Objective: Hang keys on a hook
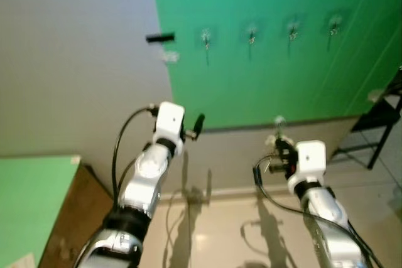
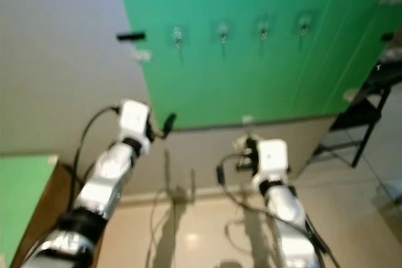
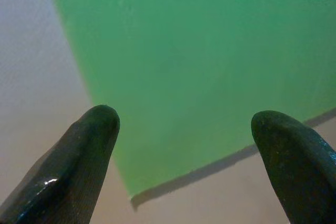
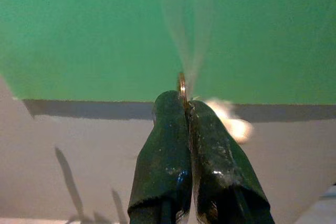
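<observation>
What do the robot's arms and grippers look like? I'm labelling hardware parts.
Both arms are shiny silver metal segments with black joint bands, each ending in a white boxy wrist block. Black cables loop from each wrist. The left gripper and right gripper each have two long, glossy black fingers with rounded tips.
</observation>
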{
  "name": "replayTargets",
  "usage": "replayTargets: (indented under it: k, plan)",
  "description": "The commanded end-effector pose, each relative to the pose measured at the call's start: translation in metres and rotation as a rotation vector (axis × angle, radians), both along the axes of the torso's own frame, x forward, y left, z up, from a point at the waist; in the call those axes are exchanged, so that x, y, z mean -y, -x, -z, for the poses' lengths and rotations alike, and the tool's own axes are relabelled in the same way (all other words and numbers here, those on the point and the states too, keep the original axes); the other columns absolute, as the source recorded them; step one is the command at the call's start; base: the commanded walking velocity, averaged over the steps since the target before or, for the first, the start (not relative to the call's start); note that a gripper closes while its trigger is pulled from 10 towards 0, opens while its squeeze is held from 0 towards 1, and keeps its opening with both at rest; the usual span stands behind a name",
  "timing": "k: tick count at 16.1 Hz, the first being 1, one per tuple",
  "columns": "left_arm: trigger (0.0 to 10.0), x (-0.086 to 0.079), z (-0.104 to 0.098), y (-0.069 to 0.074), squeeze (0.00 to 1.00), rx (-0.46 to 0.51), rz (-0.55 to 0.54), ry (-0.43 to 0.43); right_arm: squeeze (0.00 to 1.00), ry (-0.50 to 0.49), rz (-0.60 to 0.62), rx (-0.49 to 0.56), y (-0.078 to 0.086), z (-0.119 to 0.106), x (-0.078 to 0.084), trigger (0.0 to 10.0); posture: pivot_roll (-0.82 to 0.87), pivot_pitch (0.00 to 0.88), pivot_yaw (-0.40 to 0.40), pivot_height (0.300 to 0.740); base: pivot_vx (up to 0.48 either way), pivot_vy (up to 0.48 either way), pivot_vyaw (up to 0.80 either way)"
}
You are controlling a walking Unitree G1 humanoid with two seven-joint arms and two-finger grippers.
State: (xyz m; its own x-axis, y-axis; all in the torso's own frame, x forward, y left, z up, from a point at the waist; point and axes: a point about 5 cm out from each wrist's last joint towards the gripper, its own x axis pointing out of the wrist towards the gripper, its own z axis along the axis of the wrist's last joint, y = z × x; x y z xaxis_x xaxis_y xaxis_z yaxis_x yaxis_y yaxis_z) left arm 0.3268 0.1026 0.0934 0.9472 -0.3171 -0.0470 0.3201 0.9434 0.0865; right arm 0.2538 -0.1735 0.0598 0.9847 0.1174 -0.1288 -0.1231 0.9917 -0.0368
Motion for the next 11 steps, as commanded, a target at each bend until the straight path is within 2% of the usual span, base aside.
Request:
replayTargets:
  k: [1,4,6,8,11]
  plan:
    - [10.0,-0.013,0.003,0.000,0.00,-0.010,-0.044,-0.017,0.00,-0.013,-0.033,0.006,-0.002,-0.002,-0.010,0.0,-0.16,0.000,0.041,0.740,0.000,0.000,0.00]
    - [10.0,-0.011,0.003,0.000,0.00,-0.007,-0.043,-0.031,0.00,-0.021,-0.052,0.006,-0.005,-0.006,-0.013,0.0,-0.16,0.000,0.039,0.740,0.000,0.000,0.00]
    - [10.0,-0.010,0.003,-0.001,0.00,-0.008,-0.044,-0.034,0.00,-0.027,-0.060,0.024,-0.014,-0.015,-0.012,0.0,-0.16,0.000,0.037,0.740,0.000,0.000,0.00]
    - [10.0,-0.008,0.002,-0.002,0.00,-0.004,-0.040,-0.031,0.00,-0.031,-0.080,0.051,-0.028,-0.030,-0.013,0.0,-0.17,0.000,0.035,0.740,0.000,0.000,0.00]
    - [10.0,-0.006,0.000,-0.005,0.00,0.008,-0.032,-0.043,0.00,-0.042,-0.119,0.130,-0.056,-0.065,-0.013,0.0,-0.16,0.000,0.027,0.740,0.000,0.000,0.00]
